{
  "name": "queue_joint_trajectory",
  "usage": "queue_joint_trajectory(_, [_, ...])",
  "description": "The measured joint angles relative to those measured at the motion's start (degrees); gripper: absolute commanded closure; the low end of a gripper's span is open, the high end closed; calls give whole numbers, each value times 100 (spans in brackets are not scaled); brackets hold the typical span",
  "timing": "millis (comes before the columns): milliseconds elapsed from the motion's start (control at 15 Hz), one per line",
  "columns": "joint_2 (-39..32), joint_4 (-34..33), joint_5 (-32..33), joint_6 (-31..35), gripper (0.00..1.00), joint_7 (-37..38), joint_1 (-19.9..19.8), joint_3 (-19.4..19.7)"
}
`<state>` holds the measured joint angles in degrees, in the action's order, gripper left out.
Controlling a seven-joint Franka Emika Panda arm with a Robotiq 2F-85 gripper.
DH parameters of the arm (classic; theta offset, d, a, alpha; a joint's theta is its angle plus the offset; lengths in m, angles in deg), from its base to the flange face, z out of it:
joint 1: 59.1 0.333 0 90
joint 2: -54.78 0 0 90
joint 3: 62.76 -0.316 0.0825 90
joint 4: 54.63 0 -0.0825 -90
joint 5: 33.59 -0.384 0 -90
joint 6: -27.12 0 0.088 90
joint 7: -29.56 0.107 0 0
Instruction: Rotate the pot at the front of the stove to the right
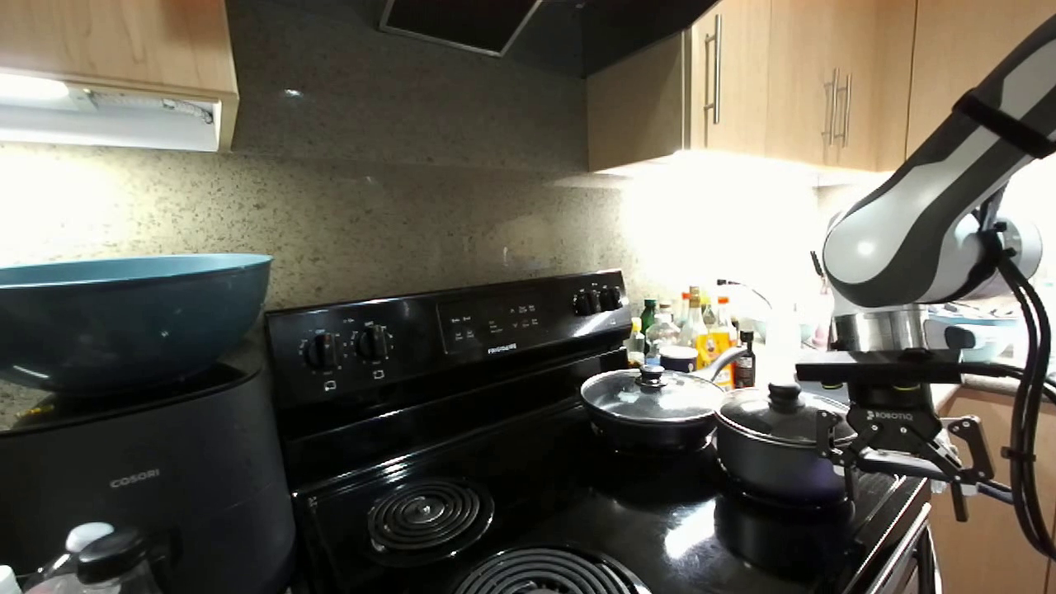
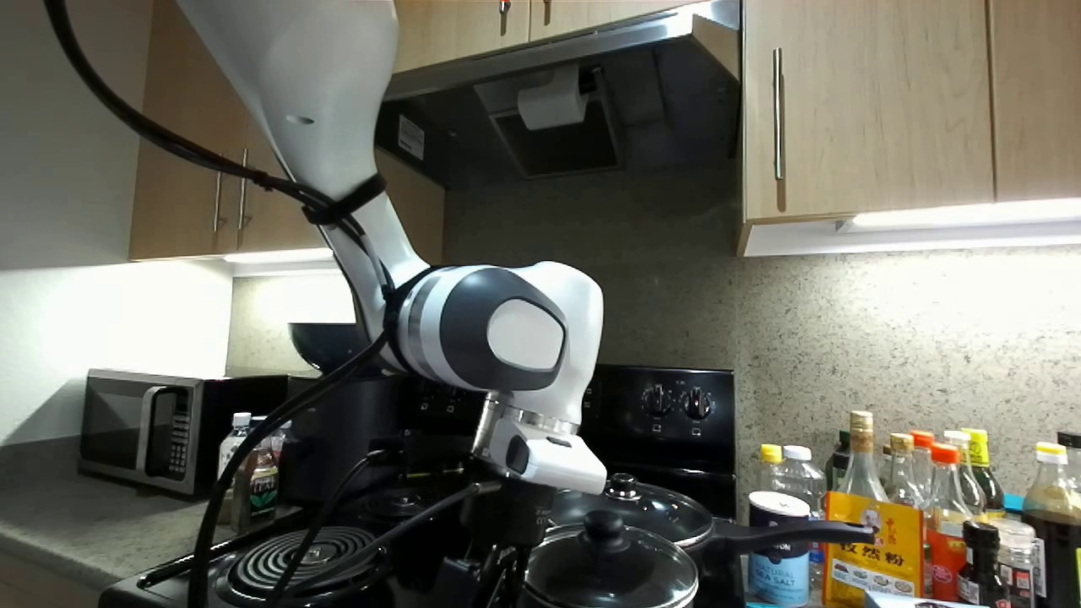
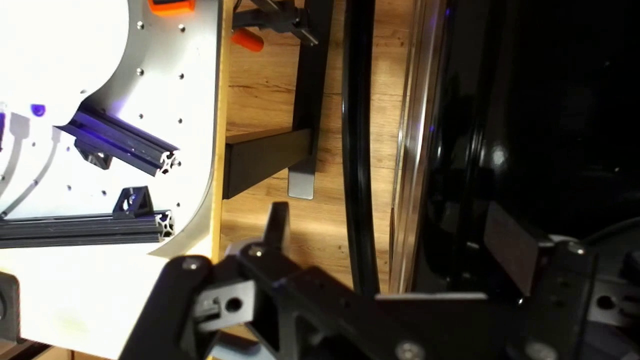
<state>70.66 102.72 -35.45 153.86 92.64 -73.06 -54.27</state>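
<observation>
The front pot point(image 1: 780, 466) is dark grey with a glass lid and stands on the stove's front right. In an exterior view its lid point(image 2: 608, 567) shows at the bottom edge. My gripper point(image 1: 905, 491) points down beside the pot, past the stove's front edge side. Its fingers are apart, and nothing shows between the fingertips in the wrist view point(image 3: 397, 240). A light grey bar, seemingly the pot's handle point(image 1: 901, 464), runs behind the gripper's linkages. I cannot tell whether it touches them. In an exterior view the arm and the frame's edge hide the fingertips.
A lidded pan point(image 1: 652, 404) stands behind the pot, its long handle point(image 2: 785, 534) reaching towards several bottles point(image 1: 697, 326). Coil burners point(image 1: 425, 511) lie at the stove's other side. The oven handle point(image 3: 359, 150) and stove edge point(image 3: 415, 150) run under the gripper. A large blue bowl point(image 1: 124, 322) sits high.
</observation>
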Motion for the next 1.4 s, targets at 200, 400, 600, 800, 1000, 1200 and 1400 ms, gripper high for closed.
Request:
queue_joint_trajectory(200, [0, 17, 0, 2, 0, 0, -26, 39])
queue_joint_trajectory(400, [3, 17, 0, 2, 0, 0, -23, 36])
queue_joint_trajectory(600, [83, 13, 0, -1, 0, 0, 9, -58])
queue_joint_trajectory(800, [338, 12, 0, -91, 0, 1, 108, -277])
queue_joint_trajectory(1000, [688, -7, -2, -352, 0, 30, 228, -508])
queue_joint_trajectory(1200, [1063, -54, -3, -562, 0, 156, 302, -746])
queue_joint_trajectory(1400, [1457, -72, -3, -599, 0, 435, 325, -1038])
